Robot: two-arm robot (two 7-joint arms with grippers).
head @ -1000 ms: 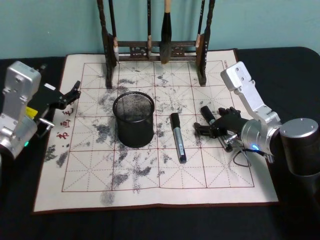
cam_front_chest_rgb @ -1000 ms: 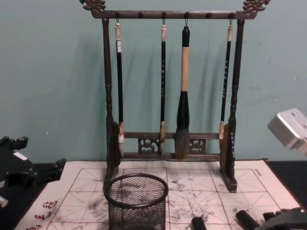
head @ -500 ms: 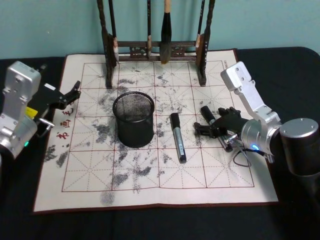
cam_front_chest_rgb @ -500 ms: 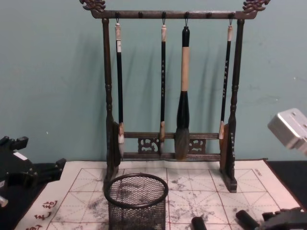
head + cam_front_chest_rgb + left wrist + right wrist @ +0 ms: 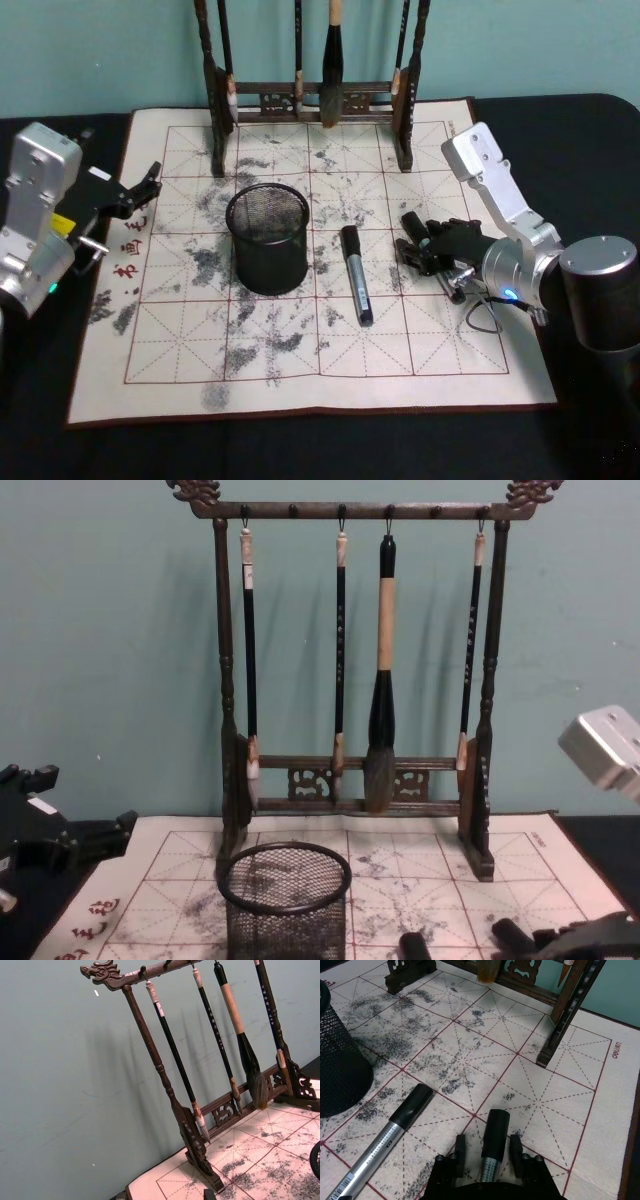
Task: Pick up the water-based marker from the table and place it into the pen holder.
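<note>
Surface: black cloth-covered surface [image 5: 590, 130] carrying a pale calligraphy mat [image 5: 420, 350] with a red grid and heavy grey ink staining. Plain teal wall [image 5: 100, 630] behind.

Far edge of mat: dark wooden brush rack [image 5: 488, 730] with four brushes [image 5: 384, 660] hanging from it.

Pen holder [image 5: 268, 250]: upright on the mat, left of centre, nearer than the rack.

Water-based marker [image 5: 492, 1135]: flat on the mat, right of centre, black cap pointing far. A second marker [image 5: 357, 280] lies between it and the pen holder, touching neither.

Writing:
- Red brush characters down the mat's left margin, not readable to me.
- A small red word on the right margin, starting "deli".
- Barcode and fine print on the second marker's silver barrel, too small to read.

Right hand [image 5: 487, 1147]: low over the mat and straddling the water-based marker. Fingers [image 5: 460, 1147] are one on each side, with a gap showing on one side, so not clamped.

Left hand [image 5: 140, 190]: parked at the mat's left edge. Open or closed: cannot tell.

Versus 1.0 s ago:
- The right hand's fingers have drawn in; one stood well off the marker before.
- Pen holder, both markers and the left hand are unchanged.
</note>
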